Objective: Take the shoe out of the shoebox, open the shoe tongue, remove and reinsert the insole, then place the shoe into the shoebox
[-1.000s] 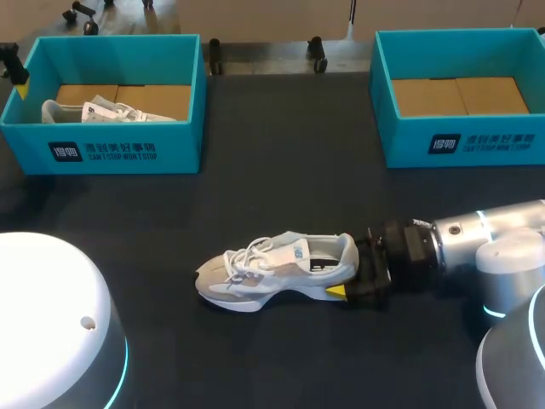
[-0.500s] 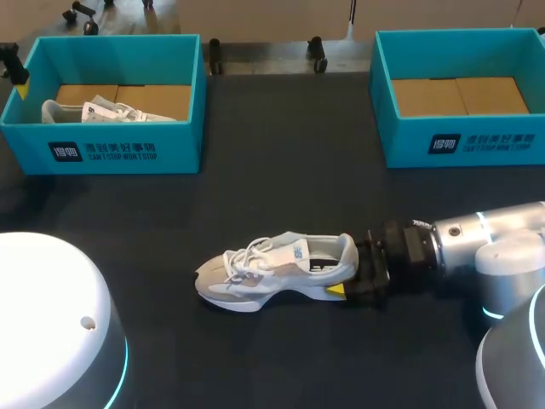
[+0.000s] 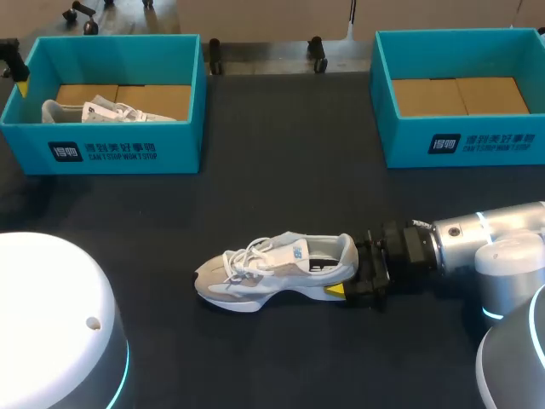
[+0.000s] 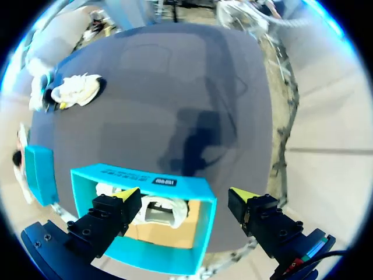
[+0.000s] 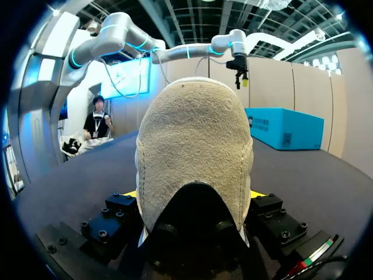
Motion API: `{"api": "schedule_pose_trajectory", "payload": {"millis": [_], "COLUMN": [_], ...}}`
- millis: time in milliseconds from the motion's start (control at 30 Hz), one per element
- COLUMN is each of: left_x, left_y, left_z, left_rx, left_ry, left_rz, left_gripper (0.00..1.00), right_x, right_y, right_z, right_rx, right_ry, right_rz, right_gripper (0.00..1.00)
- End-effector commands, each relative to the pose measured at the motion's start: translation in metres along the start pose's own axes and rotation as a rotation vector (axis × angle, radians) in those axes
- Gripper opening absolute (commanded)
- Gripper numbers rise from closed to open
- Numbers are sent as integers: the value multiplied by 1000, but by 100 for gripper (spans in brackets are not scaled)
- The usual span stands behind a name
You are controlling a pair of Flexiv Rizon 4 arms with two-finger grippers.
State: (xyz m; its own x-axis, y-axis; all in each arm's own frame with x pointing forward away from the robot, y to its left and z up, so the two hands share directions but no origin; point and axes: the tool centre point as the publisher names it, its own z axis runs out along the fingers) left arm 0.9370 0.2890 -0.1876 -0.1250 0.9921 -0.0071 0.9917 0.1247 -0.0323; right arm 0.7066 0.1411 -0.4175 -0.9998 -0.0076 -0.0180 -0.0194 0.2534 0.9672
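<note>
Over the last second almost nothing has shifted. The white-and-grey mesh sneaker (image 3: 277, 271) lies on its sole in the same spot on the black bench (image 3: 281, 170), toe toward the robot's left. It is well apart from both teal cardboard shoeboxes, the left one (image 3: 119, 153) and the right one (image 3: 464, 141).

The right hand (image 3: 347, 274) has only eased a touch closer in and still pinches the sneaker's suede heel from both sides, its yellow tips showing on either side of the heel in the right wrist view. The left hand (image 4: 183, 201) hangs with its fingers spread over the left shoebox, where a second pale shoe (image 3: 102, 111) rests.

The sneaker is out of its box and steadied, so the take-out step looks finished. Opening the tongue appears to be next, and it has not visibly begun.
</note>
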Motion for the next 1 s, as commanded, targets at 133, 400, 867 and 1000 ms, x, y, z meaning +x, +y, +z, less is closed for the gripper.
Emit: {"api": "schedule_pose_trajectory", "payload": {"millis": [133,400,867,1000], "left_x": [-18,-21,-43,-60], "left_y": [-47,-71,-102,-112], "left_z": [5,4,5,11], "left_rx": [17,-216,-9,69], "left_ry": [61,-24,100,173], "left_rz": [-604,-682,-1124,-1335], "left_gripper": [100,100,100,100], "right_x": [1,1,1,1], "right_y": [1,1,1,1], "right_z": [2,2,2,2], "right_rx": [5,5,5,5], "right_ry": [-2,-2,-2,-2], "right_rz": [1,1,1,1], "right_gripper": [0,0,0,0]}}
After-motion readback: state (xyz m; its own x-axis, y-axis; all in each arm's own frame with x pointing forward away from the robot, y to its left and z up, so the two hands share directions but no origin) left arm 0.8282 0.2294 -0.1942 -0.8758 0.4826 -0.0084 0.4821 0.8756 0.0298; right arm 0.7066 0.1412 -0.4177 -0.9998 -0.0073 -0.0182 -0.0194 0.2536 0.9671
